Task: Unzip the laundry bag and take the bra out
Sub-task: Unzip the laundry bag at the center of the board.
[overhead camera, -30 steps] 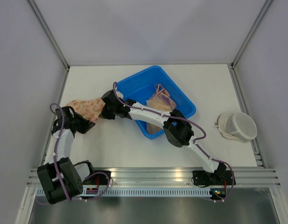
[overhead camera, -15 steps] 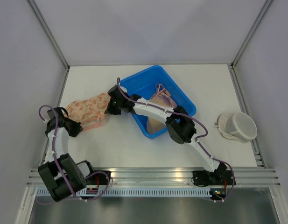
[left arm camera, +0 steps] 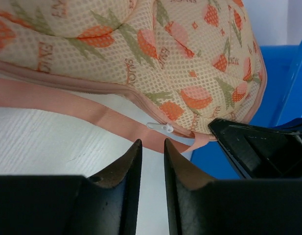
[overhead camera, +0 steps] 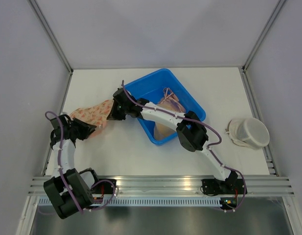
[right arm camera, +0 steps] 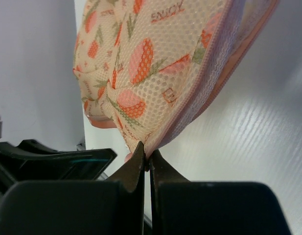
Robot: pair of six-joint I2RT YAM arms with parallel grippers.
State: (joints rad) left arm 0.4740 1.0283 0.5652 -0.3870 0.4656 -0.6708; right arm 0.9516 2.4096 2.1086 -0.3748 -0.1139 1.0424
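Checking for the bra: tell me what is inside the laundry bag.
Nothing inside shows. The printed mesh of the laundry bag hides its contents, and the zipper by the white pull looks shut. Whether the bra is there cannot be told.

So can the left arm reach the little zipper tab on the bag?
Probably yes. The zipper tab lies just ahead of the left gripper, whose jaws stand slightly apart with nothing between. The right gripper pinches the bag off to the side, not in the way.
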